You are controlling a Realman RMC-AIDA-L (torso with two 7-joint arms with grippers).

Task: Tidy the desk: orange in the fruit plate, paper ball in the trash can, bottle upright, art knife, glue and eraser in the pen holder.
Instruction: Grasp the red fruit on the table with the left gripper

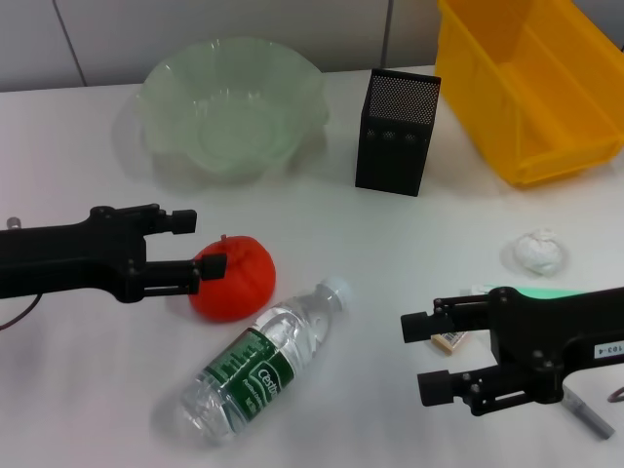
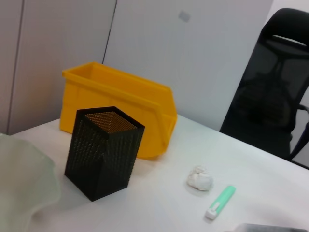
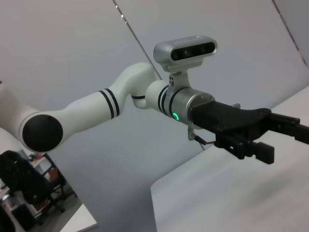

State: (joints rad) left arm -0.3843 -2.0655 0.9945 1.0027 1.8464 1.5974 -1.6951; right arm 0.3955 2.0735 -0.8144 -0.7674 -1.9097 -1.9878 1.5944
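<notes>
Head view: left pincer (image 1: 195, 249), fingers apart, brackets the smooth round orange (image 1: 234, 278), which may roll against the ribbed plastic bottle (image 1: 261, 363) lying just in front of it. Right pincer (image 1: 421, 356), fingers apart, hangs empty; crumpled paper ball (image 1: 535, 250) behind it. Left wrist view: mesh holder (image 2: 104, 151) ahead, stable. Right wrist view: left pincer only.

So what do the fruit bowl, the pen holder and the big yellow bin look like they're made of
Fruit bowl: pale green translucent glass or plastic, ruffled rim; can't tell which. Pen holder: black metal mesh, fine perforations visible, matte. Yellow bin: moulded plastic by its smooth, slightly glossy walls.
</notes>
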